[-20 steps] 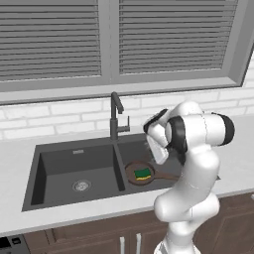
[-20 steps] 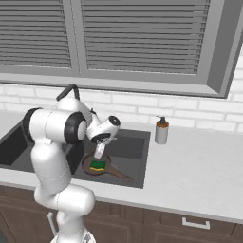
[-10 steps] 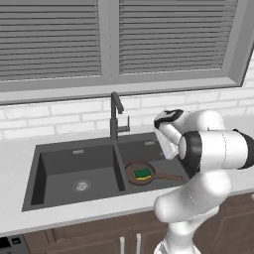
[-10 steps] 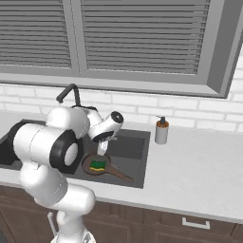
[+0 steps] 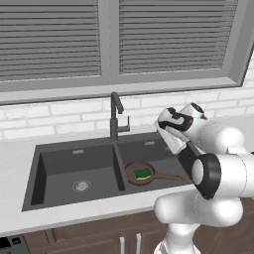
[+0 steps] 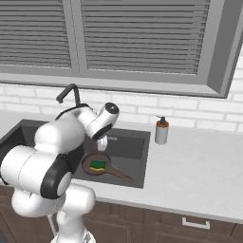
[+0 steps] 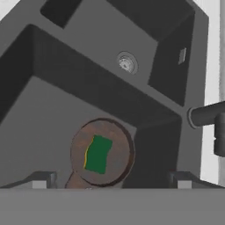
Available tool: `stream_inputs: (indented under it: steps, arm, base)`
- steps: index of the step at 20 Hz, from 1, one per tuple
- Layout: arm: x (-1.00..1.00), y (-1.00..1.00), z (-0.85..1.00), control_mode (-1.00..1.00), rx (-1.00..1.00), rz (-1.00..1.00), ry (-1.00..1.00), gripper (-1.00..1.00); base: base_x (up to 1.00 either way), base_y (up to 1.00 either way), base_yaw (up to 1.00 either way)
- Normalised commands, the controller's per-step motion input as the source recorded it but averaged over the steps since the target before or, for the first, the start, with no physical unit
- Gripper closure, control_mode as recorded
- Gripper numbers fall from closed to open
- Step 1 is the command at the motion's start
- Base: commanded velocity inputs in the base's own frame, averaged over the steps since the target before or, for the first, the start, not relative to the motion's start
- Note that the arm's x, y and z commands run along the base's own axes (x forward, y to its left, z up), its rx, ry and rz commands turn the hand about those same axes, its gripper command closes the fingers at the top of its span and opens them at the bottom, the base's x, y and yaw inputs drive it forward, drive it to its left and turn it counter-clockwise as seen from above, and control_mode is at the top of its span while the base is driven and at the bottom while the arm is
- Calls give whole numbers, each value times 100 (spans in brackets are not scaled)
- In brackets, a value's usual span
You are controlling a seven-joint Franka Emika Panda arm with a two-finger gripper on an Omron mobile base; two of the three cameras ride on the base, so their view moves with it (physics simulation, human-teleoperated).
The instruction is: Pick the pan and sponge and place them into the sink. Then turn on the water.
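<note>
The dark-brown pan (image 5: 135, 174) lies in the right basin of the dark grey sink (image 5: 59, 166), its thin handle pointing right. The green and yellow sponge (image 5: 143, 173) rests inside the pan. Both appear again in the right base view, pan (image 6: 90, 166) and sponge (image 6: 98, 164). My gripper (image 6: 101, 143) hangs above the right basin, over the pan and apart from it. In the hand view the pan (image 7: 118, 151) and sponge (image 7: 97, 154) lie below my open gripper (image 7: 110, 183), whose fingertips (image 7: 40, 180) stand wide apart with nothing between them. The dark gooseneck faucet (image 5: 115, 115) stands behind the divider; no water runs.
A beige soap bottle (image 6: 162, 131) stands on the counter right of the sink. The left basin's metal drain (image 5: 81, 185) is bare. White counter (image 6: 199, 161) stretches to the right, with a brick wall and a blinded window behind.
The arm has swung round, its elbow dropping forward and right. The hand has shifted slightly right above the right basin. Pan and sponge have stayed put.
</note>
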Motion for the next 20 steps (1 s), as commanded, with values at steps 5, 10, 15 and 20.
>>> stream_inputs:
  steps: [5,10,15,20]
  arm:
    - [-12,0,39,-100,-24,20,0,-100]
    - [-4,0,21,-100,-23,23,-1,-100]
    - [-1,0,4,-100,-15,29,-17,-100]
    - [-1,-1,0,-100,-12,44,-16,-100]
  base:
    - [0,0,0]
    - [0,0,0]
    - [0,0,0]
    - [0,0,0]
